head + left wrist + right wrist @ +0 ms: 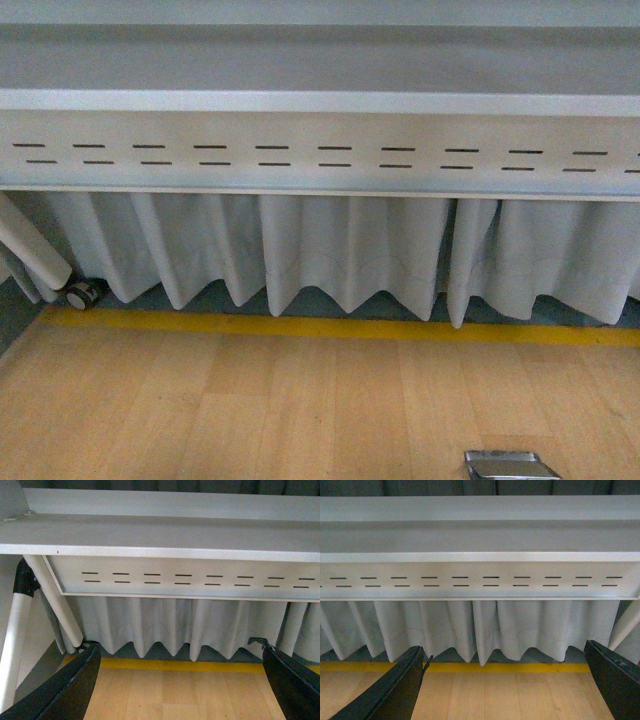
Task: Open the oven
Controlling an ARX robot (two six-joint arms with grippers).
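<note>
Front view: a slotted grey panel (320,150) runs above a white pleated curtain (350,250), with a yellow floor stripe (340,327) below, and the oven is nowhere in sight. Left wrist view: the left gripper (182,690) gapes wide, holding nothing. Right wrist view: the right gripper (505,685) is spread wide too, also empty, and again no oven.

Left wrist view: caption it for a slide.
Open left gripper faces a slotted grey table panel, curtain and yellow line; no oven.
</note>
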